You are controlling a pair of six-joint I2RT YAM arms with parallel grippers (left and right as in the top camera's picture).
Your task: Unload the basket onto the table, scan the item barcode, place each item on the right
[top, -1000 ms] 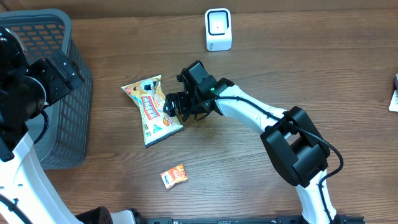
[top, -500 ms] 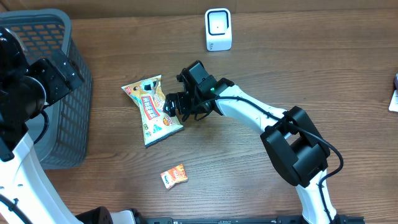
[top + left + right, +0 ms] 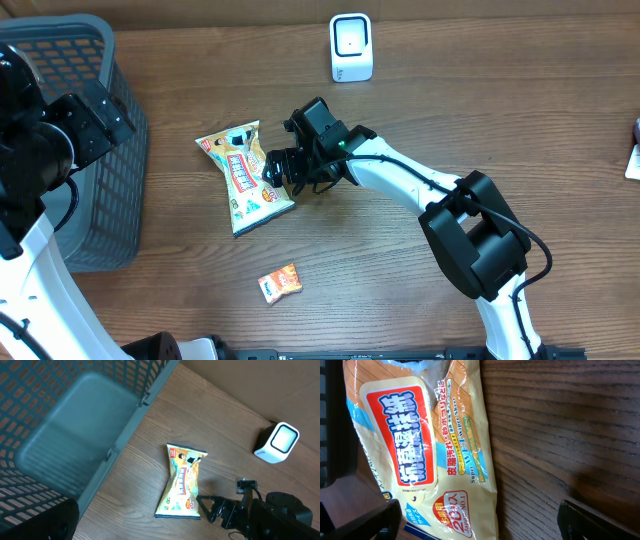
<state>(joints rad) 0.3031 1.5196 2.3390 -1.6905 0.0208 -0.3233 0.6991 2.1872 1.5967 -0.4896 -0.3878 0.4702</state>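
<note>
Wipes pack on desk: light, soft, slick film, prob. sags. R claw spread wide at its edge, empty; L claw likewise. Pinch crimped end seal.

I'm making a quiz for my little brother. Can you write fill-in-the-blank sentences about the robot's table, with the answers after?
The yellow wipes packet lies flat on the wooden ___.
The right claw at that packet's edge is ___.
The barcode scanner standing apart from the packet is coloured ___.
Missing words: table; open; white.
</note>
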